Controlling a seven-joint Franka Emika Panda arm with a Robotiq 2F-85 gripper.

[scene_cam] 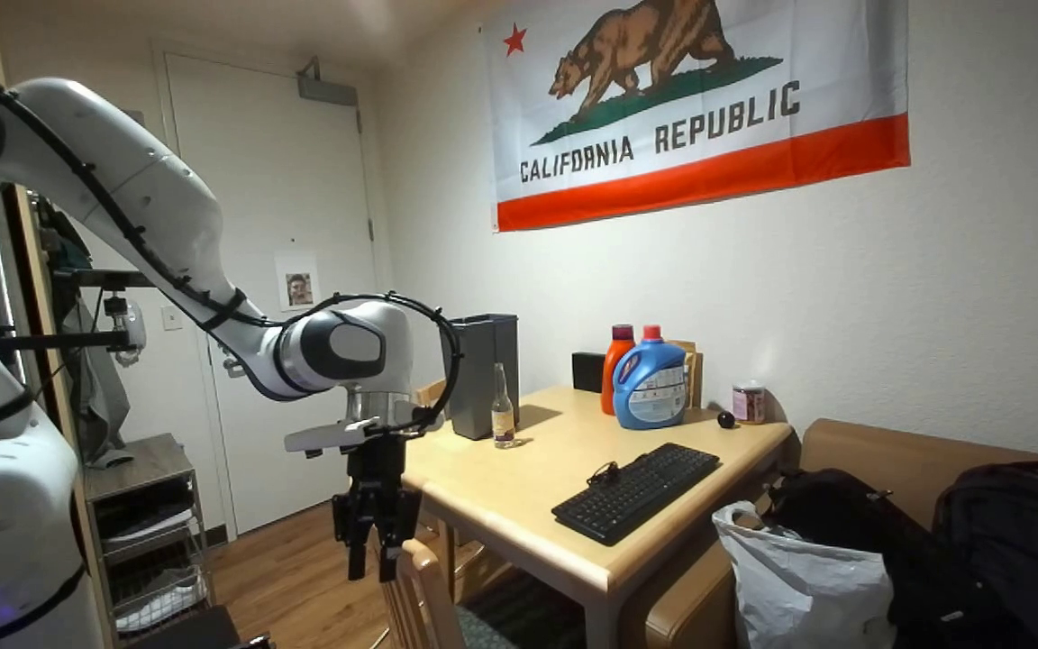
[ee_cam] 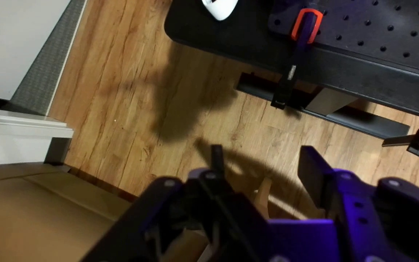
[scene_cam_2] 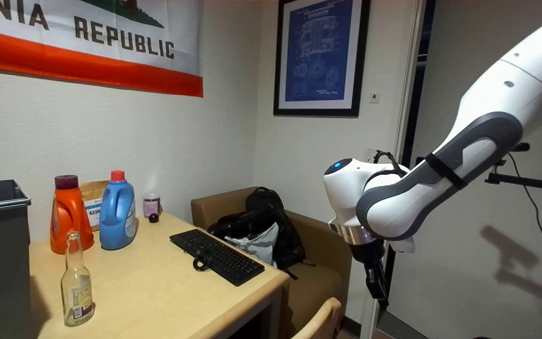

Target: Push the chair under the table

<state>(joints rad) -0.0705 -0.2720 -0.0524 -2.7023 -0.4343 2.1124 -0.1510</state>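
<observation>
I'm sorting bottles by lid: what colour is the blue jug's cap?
Red; the cap shows best in an exterior view.

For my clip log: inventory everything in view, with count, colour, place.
table: 1, pale, by wall
chair: 1, tan, by table
keyboard: 1, black, tabletop
jugs: 2, orange and blue, tabletop
bottle: 1, clear, tabletop
bin: 1, grey, tabletop
jar: 1, pinkish, tabletop
ball: 1, dark, tabletop
packet: 1, brown, behind jugs
sofa: 1, tan, beside table
bags: 2+, black, on sofa
plastic bag: 1, white, on sofa
flag: 1, multicoloured, wall
poster: 1, blue, wall
door: 1, white, behind arm
rack: 1, grey, by door
arm: 1, white, by table
hand: 1, black, near chair
</observation>
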